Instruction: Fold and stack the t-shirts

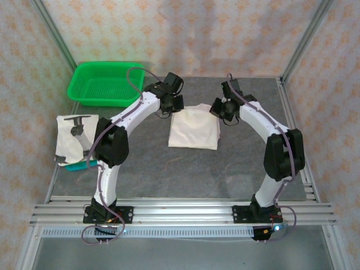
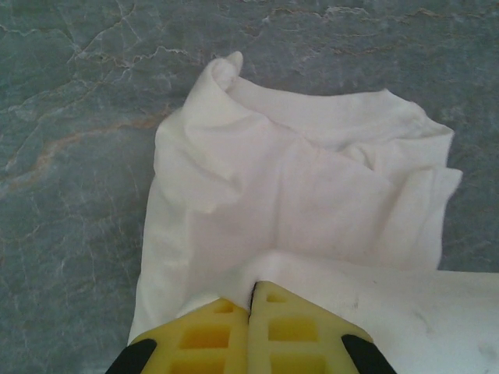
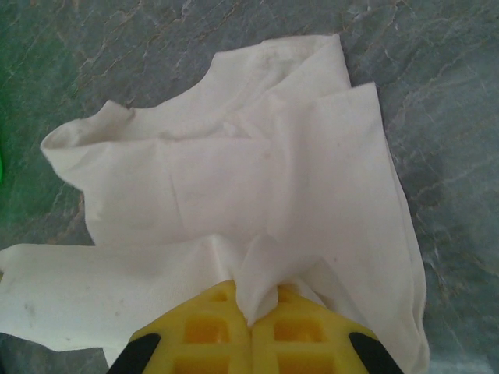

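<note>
Folded white cotton t-shirt [image 1: 194,128] at grey tabletop [image 1: 169,169] centre. Far corners pinched: left by closed left fingers [image 2: 214,335], right by closed right fingers [image 3: 210,327]. Cloth spread from both toward arm bases.

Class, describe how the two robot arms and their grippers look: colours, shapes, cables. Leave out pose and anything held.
Both the left arm and right arm have white curved links, bulky black joint housings and black base plates. Greyish-purple cables loop along them. The left gripper and right gripper have yellow fingers with square recesses and black outer corners.
</note>
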Available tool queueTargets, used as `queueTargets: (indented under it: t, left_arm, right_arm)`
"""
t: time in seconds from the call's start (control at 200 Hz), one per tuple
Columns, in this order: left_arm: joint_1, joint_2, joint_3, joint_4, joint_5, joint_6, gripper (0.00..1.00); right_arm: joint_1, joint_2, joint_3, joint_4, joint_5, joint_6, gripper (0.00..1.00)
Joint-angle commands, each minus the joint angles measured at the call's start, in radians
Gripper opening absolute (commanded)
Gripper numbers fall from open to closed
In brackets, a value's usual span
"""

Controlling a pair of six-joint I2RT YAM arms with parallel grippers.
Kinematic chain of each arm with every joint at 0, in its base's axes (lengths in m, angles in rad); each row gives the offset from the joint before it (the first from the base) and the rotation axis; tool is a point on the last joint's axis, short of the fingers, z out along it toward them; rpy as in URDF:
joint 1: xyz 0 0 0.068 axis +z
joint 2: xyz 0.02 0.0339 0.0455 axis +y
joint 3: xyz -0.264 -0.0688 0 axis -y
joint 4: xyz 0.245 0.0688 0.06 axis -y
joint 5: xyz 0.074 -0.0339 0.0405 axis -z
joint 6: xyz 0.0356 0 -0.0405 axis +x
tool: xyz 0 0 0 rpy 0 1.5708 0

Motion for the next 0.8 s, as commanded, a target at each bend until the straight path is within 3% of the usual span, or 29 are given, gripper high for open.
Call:
queueTargets:
  t: [0.0, 0.48, 0.55, 0.67, 0.796]
  left_arm:
    - [0.016, 0.053, 0.076, -0.041, -0.024, 0.028, 0.00]
    - [0.054, 0.239, 0.252, -0.081, -0.020, 0.017, 0.00]
    - [0.061, 0.245, 0.255, -0.080, -0.015, 0.009, 0.17]
    - [0.063, 0.223, 0.252, -0.091, -0.026, 0.011, 0.54]
    - [0.063, 0.147, 0.192, -0.057, -0.047, 0.012, 0.75]
  right_arm:
    - [-0.009, 0.069, 0.073, 0.051, 0.005, -0.036, 0.00]
    - [-0.024, 0.324, 0.230, 0.131, 0.085, -0.104, 0.01]
    - [-0.029, 0.328, 0.229, 0.161, 0.088, -0.102, 0.20]
    - [-0.037, 0.283, 0.205, 0.207, 0.084, -0.104, 0.55]
    - [-0.036, 0.194, 0.154, 0.246, 0.101, -0.131, 0.72]
